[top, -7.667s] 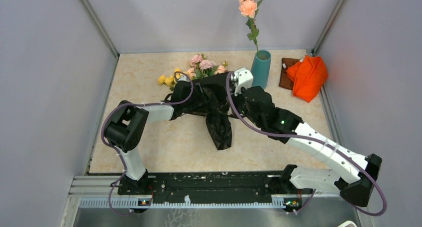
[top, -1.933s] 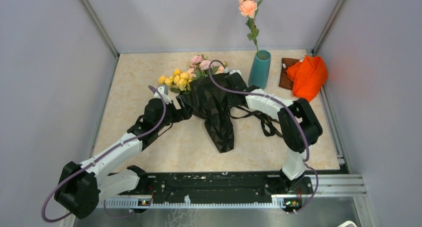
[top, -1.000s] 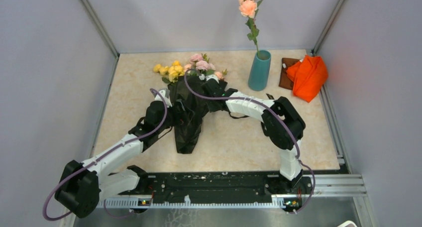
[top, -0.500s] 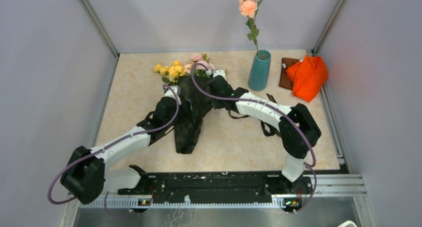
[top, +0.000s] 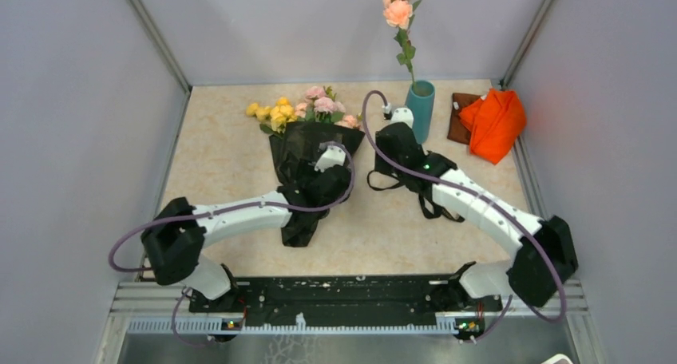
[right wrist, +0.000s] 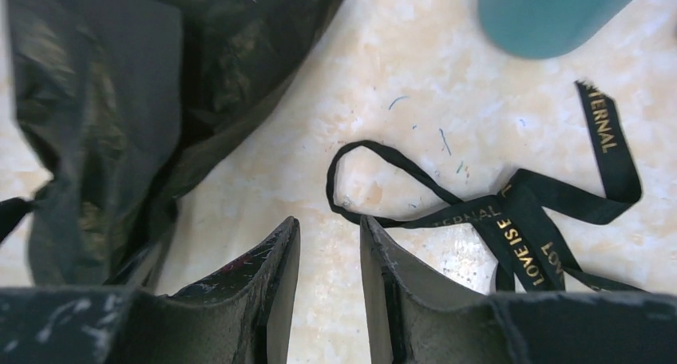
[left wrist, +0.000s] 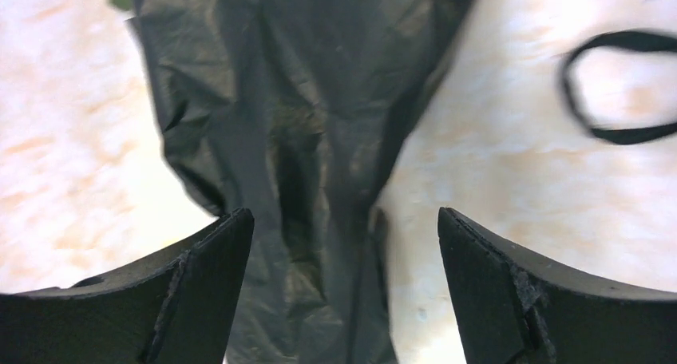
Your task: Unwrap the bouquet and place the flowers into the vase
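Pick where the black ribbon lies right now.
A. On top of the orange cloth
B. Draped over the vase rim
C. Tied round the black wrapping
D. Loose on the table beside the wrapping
D: the ribbon lies slack and untied on the table, to the right of the black wrapping and in front of the vase.

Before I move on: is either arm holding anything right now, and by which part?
Nothing is held. The left gripper gapes over the black wrapping; the right gripper, jaws slightly apart, hovers empty beside the ribbon.
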Controlling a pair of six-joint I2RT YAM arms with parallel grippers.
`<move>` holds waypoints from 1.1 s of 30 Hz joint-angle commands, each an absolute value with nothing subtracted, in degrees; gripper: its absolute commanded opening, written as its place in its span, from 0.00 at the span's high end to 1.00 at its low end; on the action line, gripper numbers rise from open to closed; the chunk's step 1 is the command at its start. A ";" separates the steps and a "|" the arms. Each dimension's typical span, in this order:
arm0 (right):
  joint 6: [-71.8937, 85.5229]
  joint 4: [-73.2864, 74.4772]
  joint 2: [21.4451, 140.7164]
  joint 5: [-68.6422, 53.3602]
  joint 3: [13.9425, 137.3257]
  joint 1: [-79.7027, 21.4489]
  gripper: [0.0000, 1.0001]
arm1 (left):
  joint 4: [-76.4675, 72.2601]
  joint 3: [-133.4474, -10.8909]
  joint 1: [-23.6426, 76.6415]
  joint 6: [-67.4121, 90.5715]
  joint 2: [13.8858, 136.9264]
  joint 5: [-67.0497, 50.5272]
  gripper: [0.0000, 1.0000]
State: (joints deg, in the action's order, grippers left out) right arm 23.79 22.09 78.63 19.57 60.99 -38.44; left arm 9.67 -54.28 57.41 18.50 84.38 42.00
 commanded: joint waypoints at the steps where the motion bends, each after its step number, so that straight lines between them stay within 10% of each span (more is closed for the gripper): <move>1: 25.05 21.86 68.55 21.78 59.24 -37.80 0.65 | 22.65 -60.49 59.97 22.84 92.67 64.27 0.09; 13: 23.96 24.68 61.44 20.99 57.18 -37.62 0.64 | 42.90 -74.72 61.09 37.57 105.74 69.59 0.40; 18: 23.88 23.53 61.49 20.42 55.92 -37.57 0.64 | 43.46 -74.65 60.90 37.27 104.83 72.18 0.98; 33: 23.86 15.24 68.71 11.28 53.87 -37.66 0.64 | 78.94 -68.40 52.62 71.83 92.18 70.64 0.93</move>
State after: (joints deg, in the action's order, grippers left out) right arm 24.08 21.26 66.59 15.14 53.84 -38.06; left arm 65.19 -71.46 54.85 57.60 92.62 71.55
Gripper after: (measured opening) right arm 0.357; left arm 0.066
